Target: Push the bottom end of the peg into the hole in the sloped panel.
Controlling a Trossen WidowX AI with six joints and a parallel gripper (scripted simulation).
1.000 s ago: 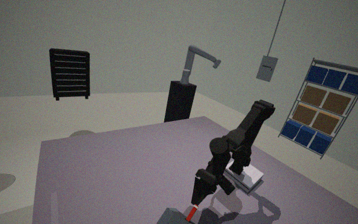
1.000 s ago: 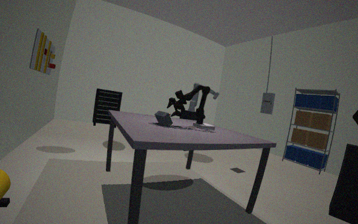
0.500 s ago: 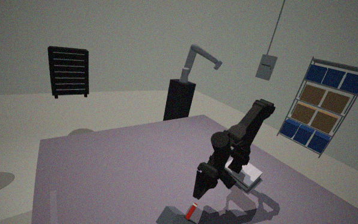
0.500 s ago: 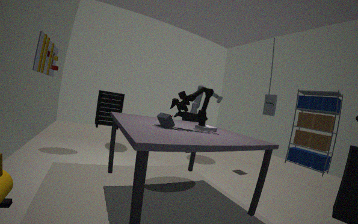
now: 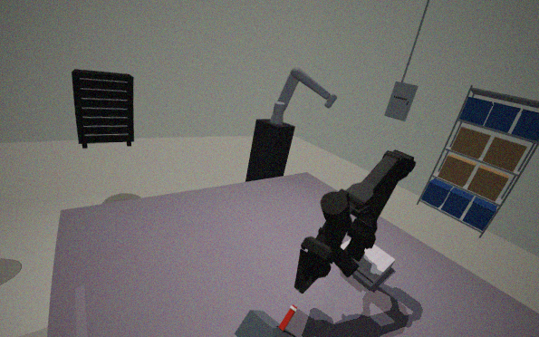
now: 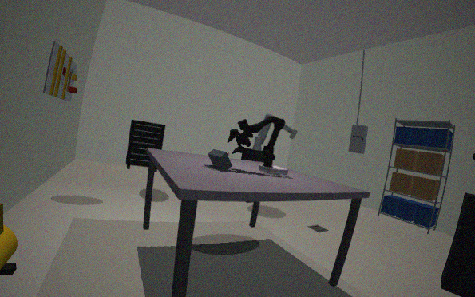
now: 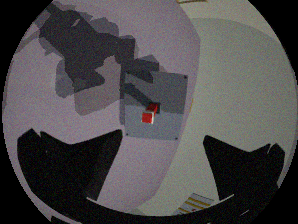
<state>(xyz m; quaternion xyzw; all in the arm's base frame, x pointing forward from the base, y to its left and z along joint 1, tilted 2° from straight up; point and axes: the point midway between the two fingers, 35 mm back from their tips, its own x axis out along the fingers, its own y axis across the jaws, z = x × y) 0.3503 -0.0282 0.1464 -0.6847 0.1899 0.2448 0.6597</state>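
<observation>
The red peg (image 5: 288, 319) (image 7: 148, 117) with a pale band near its top sticks out of the face of the grey sloped panel (image 5: 253, 322) (image 6: 219, 160) (image 7: 170, 92), its lower end in the hole. It leans along the hole's direction. How deep its lower end sits is hidden. In the wrist view its top end looks square. My gripper (image 5: 302, 290) (image 6: 229, 140) (image 7: 165, 137) is open and empty. It hangs back from the peg's top, with a gap between them, and the peg shows beyond and between the spread fingers in the wrist view.
The sloped panel stands on the purple table (image 5: 174, 254) (image 6: 253, 185). The arm's pale base (image 5: 380, 258) (image 6: 273, 171) stands on the same table, facing the panel. The arm's shadow falls across the table and part of the panel.
</observation>
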